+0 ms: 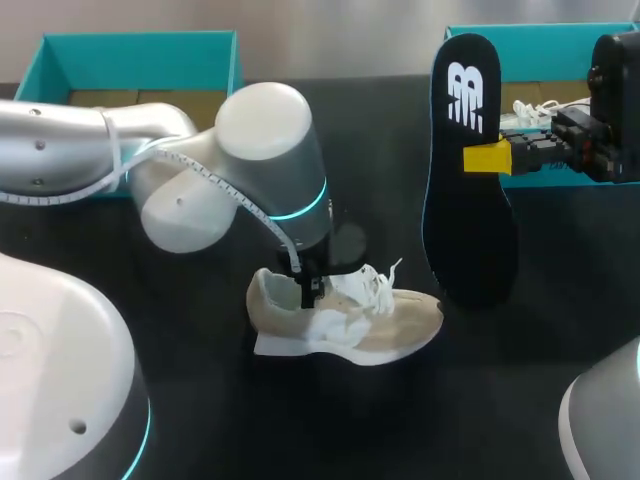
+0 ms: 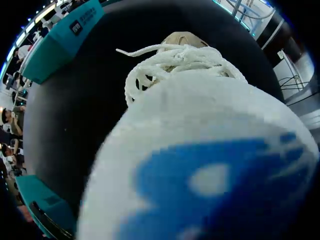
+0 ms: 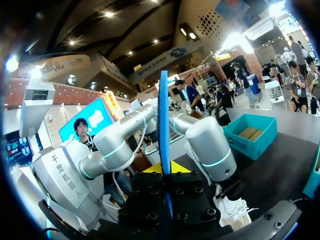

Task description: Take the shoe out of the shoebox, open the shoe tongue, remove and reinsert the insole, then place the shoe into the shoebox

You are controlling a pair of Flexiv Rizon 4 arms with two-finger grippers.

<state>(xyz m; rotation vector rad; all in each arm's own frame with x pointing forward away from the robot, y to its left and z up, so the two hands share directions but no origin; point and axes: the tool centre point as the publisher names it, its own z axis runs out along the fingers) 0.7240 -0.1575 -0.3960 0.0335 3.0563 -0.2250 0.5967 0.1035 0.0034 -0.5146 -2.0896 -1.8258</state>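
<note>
Tongue [image 2: 200,150] fills my left wrist view, laces [image 2: 175,65] bunched just beyond it. The left tool [image 1: 310,285] is down at the throat of the shoe [image 1: 350,320], which sits on the bench [image 1: 200,420]; I cannot tell whether that tool grips anything. The right tool [image 1: 487,157] is clamped on the insole [image 1: 470,220], holding it upright, its lower end near the shoe's toe. That one-edge pinch could, I judge, let the insole twist or slip once it meets the shoe. Should the tongue fall shut, loose laces may snag it, and the shoe could skid. The left arm [image 1: 265,150] hangs over the opening, in the way. Left box [image 1: 140,60] and right box [image 1: 540,40] stand at the far edge.
</note>
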